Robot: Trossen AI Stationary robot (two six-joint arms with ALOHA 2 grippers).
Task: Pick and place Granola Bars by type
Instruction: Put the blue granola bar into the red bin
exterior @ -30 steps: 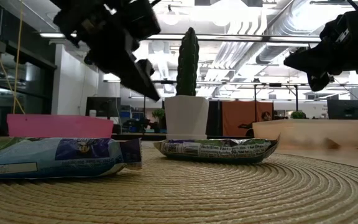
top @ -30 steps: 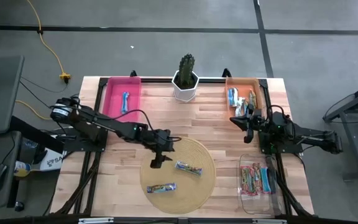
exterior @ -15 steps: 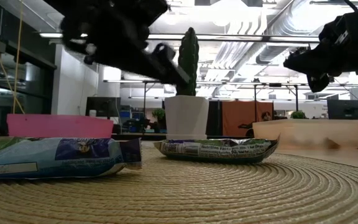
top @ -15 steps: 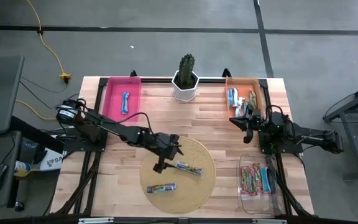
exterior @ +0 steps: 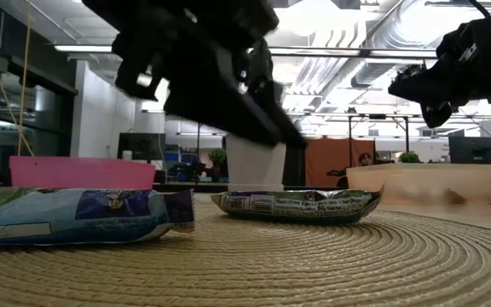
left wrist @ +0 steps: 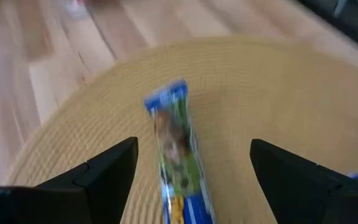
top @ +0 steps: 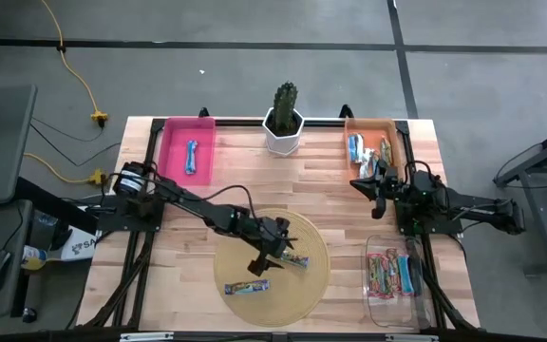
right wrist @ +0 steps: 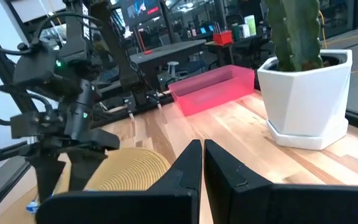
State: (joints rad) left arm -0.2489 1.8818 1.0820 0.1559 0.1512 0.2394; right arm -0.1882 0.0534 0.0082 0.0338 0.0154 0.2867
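Step in hand: approach to a pick. Mat (top: 273, 266), table's 6 o'clock, carries two bars: near bar (top: 246, 286) at its 7 o'clock, far bar (top: 291, 256) past centre toward 2 o'clock. Left gripper (top: 266, 253) poised over far bar (left wrist: 178, 155), jaws spread wide, straddling it, no contact visible. Next move, likely: descend, pinch across the wrapper, carry to matching bin. Right gripper (top: 375, 182) idle at 3 o'clock, jaws pressed together. Pink bin (top: 171, 152), 11 o'clock, holds one bar (top: 191, 156).
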